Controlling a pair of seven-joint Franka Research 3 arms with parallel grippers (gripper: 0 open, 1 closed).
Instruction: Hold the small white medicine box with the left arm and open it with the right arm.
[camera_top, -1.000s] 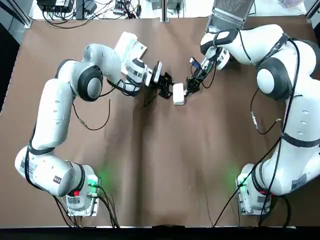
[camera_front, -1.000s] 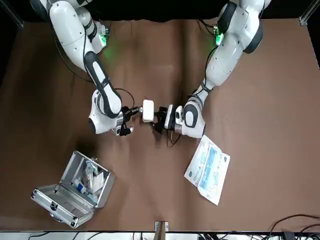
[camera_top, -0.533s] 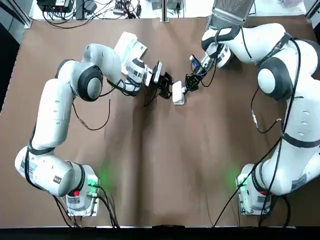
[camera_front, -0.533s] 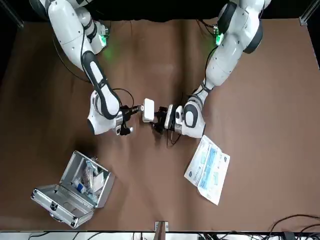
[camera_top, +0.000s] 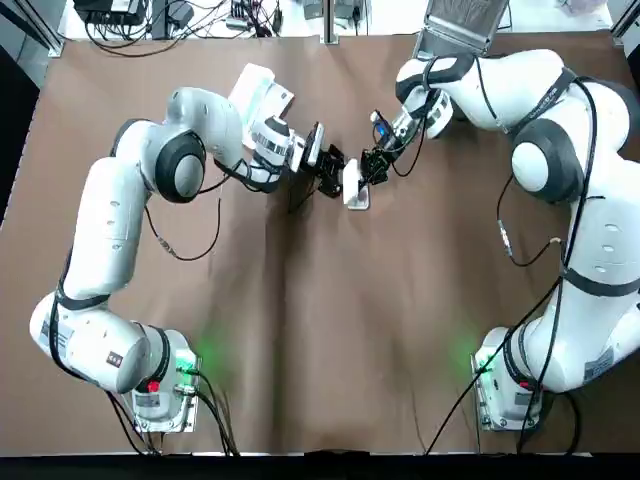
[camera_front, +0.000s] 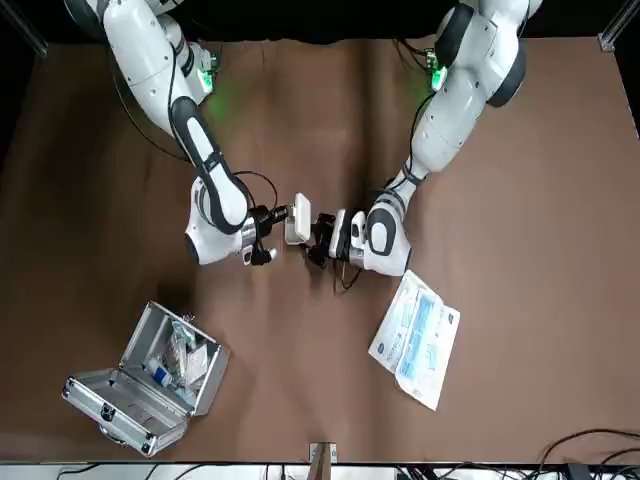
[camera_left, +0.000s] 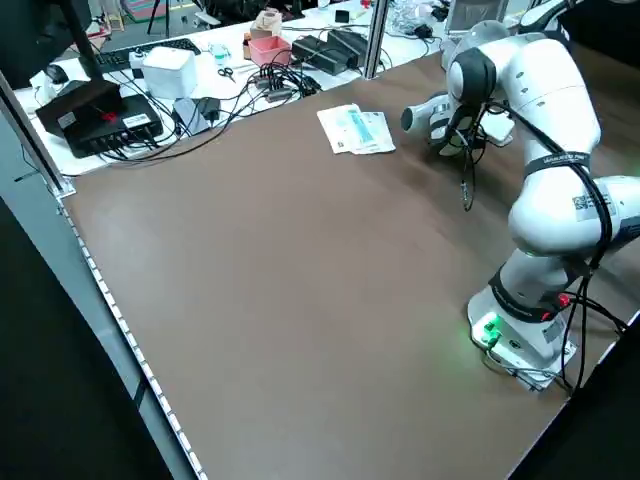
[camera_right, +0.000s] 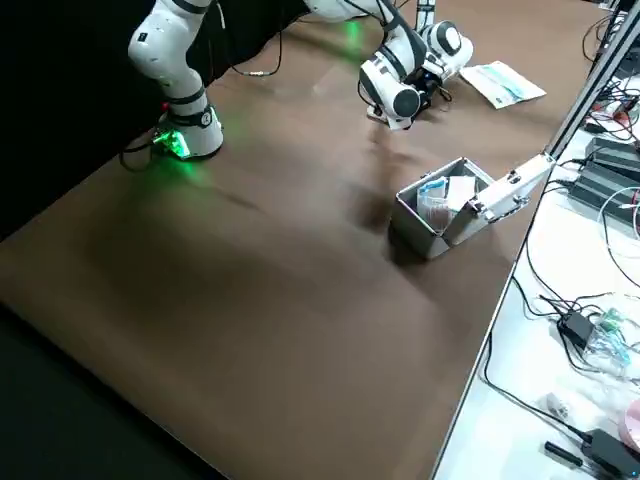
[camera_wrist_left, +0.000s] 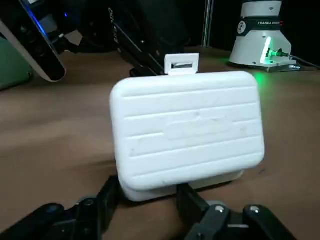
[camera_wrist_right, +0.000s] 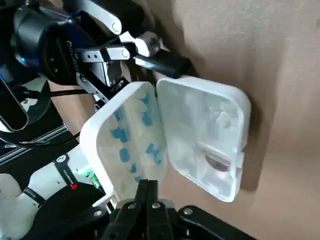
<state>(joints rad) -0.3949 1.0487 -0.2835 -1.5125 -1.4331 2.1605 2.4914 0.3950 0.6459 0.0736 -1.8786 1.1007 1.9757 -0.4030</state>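
The small white medicine box (camera_top: 353, 184) is held above the brown table between the two arms and stands open. My left gripper (camera_top: 332, 173) is shut on its lower half; in the left wrist view the fingers (camera_wrist_left: 193, 203) flank that half under the ribbed lid (camera_wrist_left: 187, 132), which stands upright with its latch tab (camera_wrist_left: 181, 64) on top. My right gripper (camera_top: 372, 170) is shut, empty, against the lid's inner side. The right wrist view shows the inside of the lid (camera_wrist_right: 131, 140) and the compartmented tray (camera_wrist_right: 207, 142). In the front view the box (camera_front: 297, 220) sits between both grippers.
An open metal case (camera_front: 150, 375) with small items stands near the table edge beyond my right arm. A white and blue leaflet packet (camera_front: 416, 340) lies beyond my left gripper. Cables and equipment (camera_left: 110, 110) crowd the bench past the table's edge.
My right gripper has moved toward the left gripper, swinging the lid up from nearly flat to upright. The left gripper and the box's lower half stayed put.
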